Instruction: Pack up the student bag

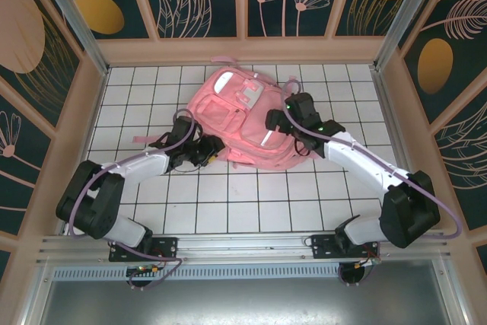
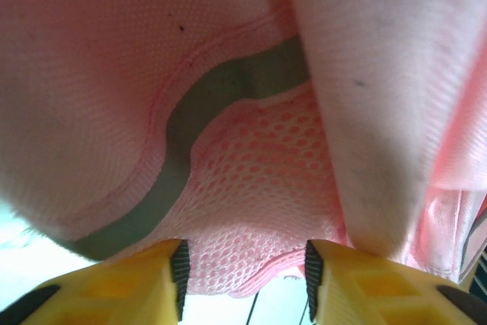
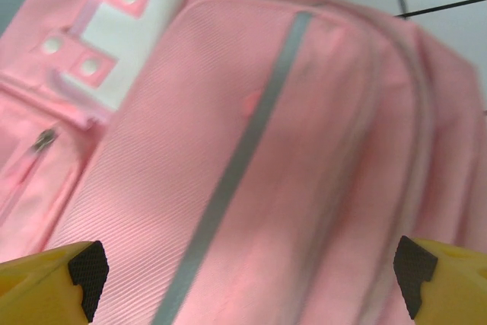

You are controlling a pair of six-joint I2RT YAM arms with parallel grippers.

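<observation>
Top external view: bag (image 1: 240, 119), pink soft fabric, lying flat with its front up on the white-tiled desk (image 1: 259, 195), towards the far middle. Loose pink strap (image 1: 146, 138) trailing off its left side. Left pincer (image 1: 207, 151) at the bag's near-left edge; right pincer (image 1: 275, 121) over its right front panel. Step judged: getting hold of the closed bag so it can be opened. Packing itself is not yet begun.

Left wrist view: bag (image 2: 114, 74) very close. Fine woven cloth, a curved grey strip (image 2: 183, 135), and below it open honeycomb mesh (image 2: 259, 188) with a bound hem. Left pincer (image 2: 243, 272), yellow fingers (image 2: 114, 287) with dark pads, jaws apart. The mesh hem lies between them and is not visibly pinched. Next move, as judged: close on the hem squarely. The mesh is limp and thin and likely to slide out of a shallow bite.

Right wrist view: bag (image 3: 319, 188), ribbed pink panel, softly domed, with a straight grey strip (image 3: 243, 150) down its middle. White buckle (image 3: 122, 43) with pink studded tabs at upper left; small metal zip pull (image 3: 44, 140) on the pocket below it. Right pincer (image 3: 247, 279) spread wide above the panel, holding nothing. Next move, as judged: press down to steady the panel, or shift towards a zip.
</observation>
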